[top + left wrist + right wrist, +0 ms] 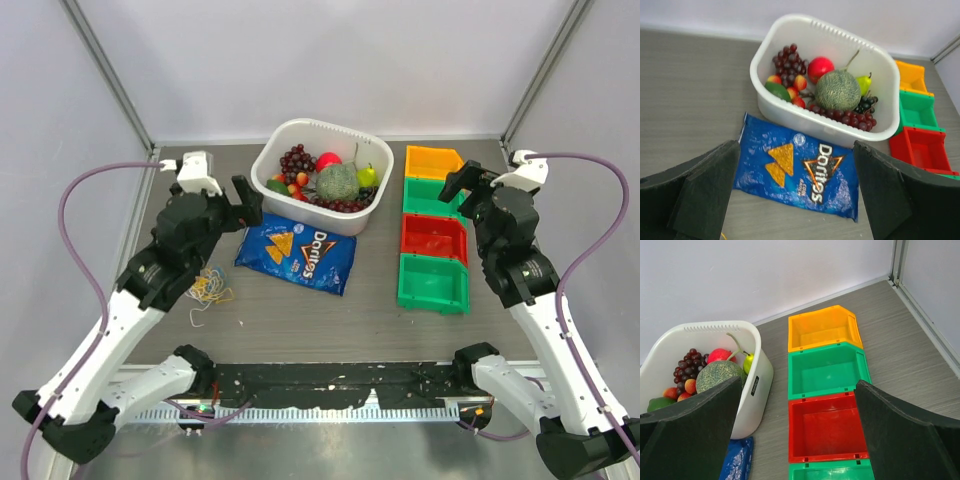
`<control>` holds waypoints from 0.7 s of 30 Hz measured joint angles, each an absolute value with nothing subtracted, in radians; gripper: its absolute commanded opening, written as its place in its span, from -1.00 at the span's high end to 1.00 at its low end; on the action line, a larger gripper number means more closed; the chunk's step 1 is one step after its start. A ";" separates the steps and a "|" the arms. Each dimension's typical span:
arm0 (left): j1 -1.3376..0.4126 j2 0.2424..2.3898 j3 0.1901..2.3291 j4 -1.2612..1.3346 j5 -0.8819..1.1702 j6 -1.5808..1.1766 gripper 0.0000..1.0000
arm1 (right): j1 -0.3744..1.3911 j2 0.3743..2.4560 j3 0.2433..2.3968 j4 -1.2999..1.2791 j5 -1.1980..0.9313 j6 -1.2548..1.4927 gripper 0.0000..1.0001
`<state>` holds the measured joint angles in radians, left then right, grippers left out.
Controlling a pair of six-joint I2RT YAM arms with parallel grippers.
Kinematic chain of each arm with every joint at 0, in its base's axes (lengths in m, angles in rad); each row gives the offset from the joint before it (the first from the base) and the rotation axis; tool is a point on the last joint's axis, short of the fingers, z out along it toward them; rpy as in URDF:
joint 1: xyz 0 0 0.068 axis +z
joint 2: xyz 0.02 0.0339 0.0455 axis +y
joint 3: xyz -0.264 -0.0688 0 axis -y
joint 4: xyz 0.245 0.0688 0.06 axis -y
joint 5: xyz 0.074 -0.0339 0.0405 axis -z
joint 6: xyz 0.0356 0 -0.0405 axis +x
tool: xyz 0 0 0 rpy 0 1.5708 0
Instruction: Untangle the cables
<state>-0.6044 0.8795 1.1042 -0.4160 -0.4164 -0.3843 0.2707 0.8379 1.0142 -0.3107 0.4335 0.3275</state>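
A small loopy bunch of thin yellow, white and blue cables [210,290] lies on the table at the left, partly under my left arm. Only a sliver of yellow cord [721,236] shows in the left wrist view. My left gripper [243,203] is open and empty, raised above the table behind the cables, over the chip bag's left end; its wrist view [797,200] looks down on the bag. My right gripper [462,185] is open and empty, hovering over the coloured bins [797,435], far from the cables.
A blue Doritos bag [297,253] lies in the middle. A white tub [278,142] of plastic fruit stands behind it. A column of orange [432,161], green, red [433,239] and green bins [432,284] stands at the right. Purple hoses loop off both arms.
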 measured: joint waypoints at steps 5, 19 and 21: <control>-0.440 1.063 1.232 -0.542 -0.317 -0.541 -0.99 | 0.271 0.837 1.019 -0.306 0.439 0.326 -0.99; 0.105 0.964 0.910 -0.818 -0.373 -1.059 -0.99 | 0.271 0.867 1.023 -0.245 0.118 0.368 -0.84; 0.142 1.031 0.910 -0.849 -0.353 -1.094 -0.99 | 0.274 0.910 1.033 -0.244 0.053 0.368 -0.84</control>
<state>0.1425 1.0309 0.9100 -0.8486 -0.3534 -1.0939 0.2737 0.9096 1.0332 -0.2436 0.0528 0.3683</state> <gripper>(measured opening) 0.994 0.921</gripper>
